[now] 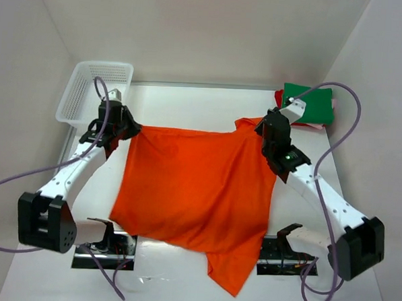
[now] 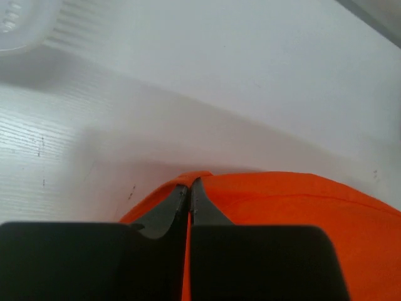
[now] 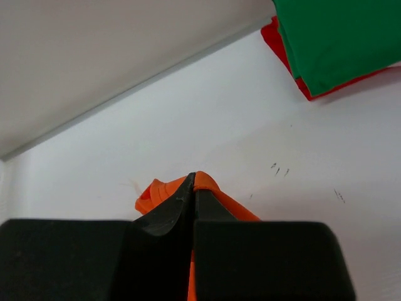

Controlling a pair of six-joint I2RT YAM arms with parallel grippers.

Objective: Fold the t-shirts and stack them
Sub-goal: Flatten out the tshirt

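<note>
1. Because the orange t-shirt (image 1: 199, 191) probably needed spreading flat before any fold, it was held stretched along its far edge, its body lying toward the near side of the worktop (image 1: 190, 99).
2. The left pincer (image 2: 190, 184) was clamped on the shirt's far-left corner, jaws together on a pinch of cloth.
3. The right pincer (image 3: 194, 177) was likewise clamped on the far-right corner (a small bunch of fabric showed beside its tips).
4. Counted: one unfolded shirt, two pincers, one white mesh basket (image 1: 89, 94) at far left.
5. One stack sat at the far right, apart from the spread cloth: a green shirt (image 1: 311, 102) on top, a red shirt (image 1: 279, 97) beneath, and a pale pink shirt (image 1: 318, 127) showing only an edge, so three folded.
</note>
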